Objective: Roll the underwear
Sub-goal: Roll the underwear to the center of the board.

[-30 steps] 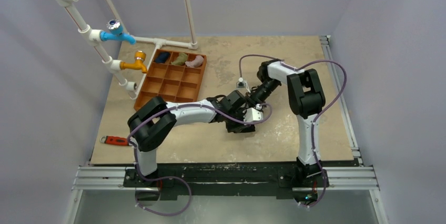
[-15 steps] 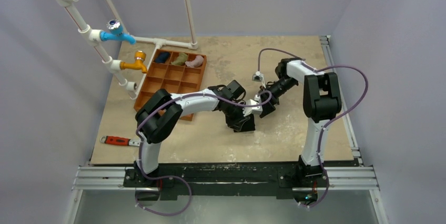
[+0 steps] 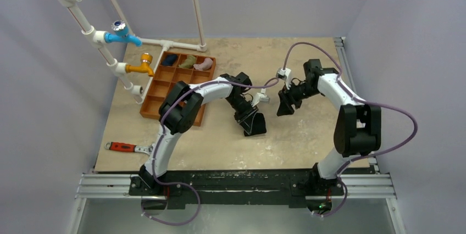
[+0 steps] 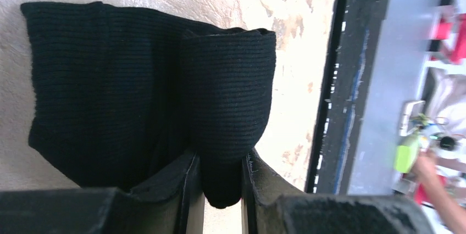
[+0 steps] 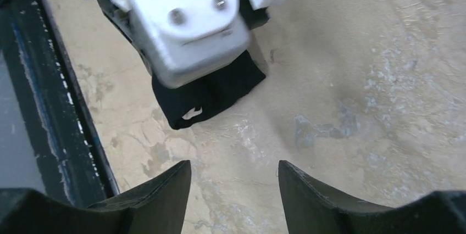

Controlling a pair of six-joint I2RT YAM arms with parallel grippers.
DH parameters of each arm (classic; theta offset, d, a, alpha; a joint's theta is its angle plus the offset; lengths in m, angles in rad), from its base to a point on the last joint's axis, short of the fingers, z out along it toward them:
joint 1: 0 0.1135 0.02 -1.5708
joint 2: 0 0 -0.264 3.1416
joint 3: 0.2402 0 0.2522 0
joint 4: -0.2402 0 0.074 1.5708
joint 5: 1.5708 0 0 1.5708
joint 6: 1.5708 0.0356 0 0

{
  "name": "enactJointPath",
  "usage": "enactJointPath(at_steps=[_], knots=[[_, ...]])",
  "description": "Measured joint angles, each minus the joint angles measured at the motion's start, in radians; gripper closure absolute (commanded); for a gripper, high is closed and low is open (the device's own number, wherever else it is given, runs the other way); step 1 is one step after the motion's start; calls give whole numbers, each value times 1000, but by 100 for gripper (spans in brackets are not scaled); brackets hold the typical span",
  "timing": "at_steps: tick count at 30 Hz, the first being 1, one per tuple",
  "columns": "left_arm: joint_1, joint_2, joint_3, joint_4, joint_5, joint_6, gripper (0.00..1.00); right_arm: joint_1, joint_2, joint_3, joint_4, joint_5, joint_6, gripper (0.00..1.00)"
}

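The underwear (image 3: 254, 126) is a small black garment lying on the tan table near the middle. In the left wrist view it (image 4: 148, 96) lies partly flat with a rolled fold on its right side. My left gripper (image 4: 220, 173) is shut on that rolled fold; in the top view it (image 3: 248, 116) sits on the garment's left edge. My right gripper (image 5: 233, 182) is open and empty, held over bare table to the right (image 3: 284, 106), apart from the garment (image 5: 211, 94).
An orange-brown compartment tray (image 3: 173, 88) stands at the back left with dark blue, olive and pink bundles in its far row. A red-handled tool (image 3: 122, 146) lies at the front left. White pipes with taps (image 3: 123, 36) run along the left.
My right gripper has drawn back to the right, away from the underwear and the left gripper. My left arm has swung so its gripper now points toward the near edge, still on the garment.
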Motion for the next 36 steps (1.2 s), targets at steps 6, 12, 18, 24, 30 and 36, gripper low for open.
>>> enactJointPath(at_steps=[6,12,18,24,30,36], knots=[[38,123,135,-161,120,0,100,61,-155,-124,156,113,66,38],[58,219,231,-297,207,-1,100,265,-256,-208,286,271,109,36],[72,285,296,-399,259,2,100,426,-250,-210,340,414,108,35],[75,321,330,-466,280,7,100,520,-205,-222,354,512,83,33],[77,333,341,-494,282,8,100,578,-186,-248,358,558,59,31],[77,336,342,-504,283,8,100,612,-155,-265,381,583,43,30]])
